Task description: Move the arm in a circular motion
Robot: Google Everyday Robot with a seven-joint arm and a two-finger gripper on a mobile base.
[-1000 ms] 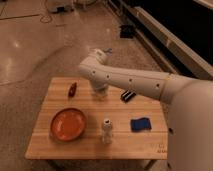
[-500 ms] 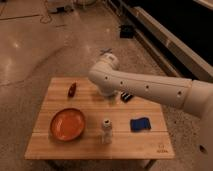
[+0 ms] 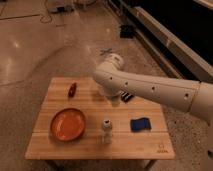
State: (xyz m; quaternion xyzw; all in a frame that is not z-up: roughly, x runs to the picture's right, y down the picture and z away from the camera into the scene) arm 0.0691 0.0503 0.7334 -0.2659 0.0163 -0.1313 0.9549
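The arm [image 3: 150, 87] is large, glossy and white, with small dark screw dots. It reaches in from the right edge and ends in a bulbous joint [image 3: 113, 64] above the back middle of the wooden table [image 3: 150, 145]. My gripper [image 3: 106, 93] hangs under that joint, well above the tabletop, and is mostly hidden by the arm. It holds a clear plastic cup.
An orange plate [image 3: 68, 124] lies front left. A small white bottle [image 3: 106, 131] stands front centre and a blue sponge [image 3: 140, 124] lies to its right. A small dark red object [image 3: 72, 89] lies back left. A black item [image 3: 127, 97] shows under the arm.
The arm's end joint has swung to the right over the back of the table. The items on the table have not moved.
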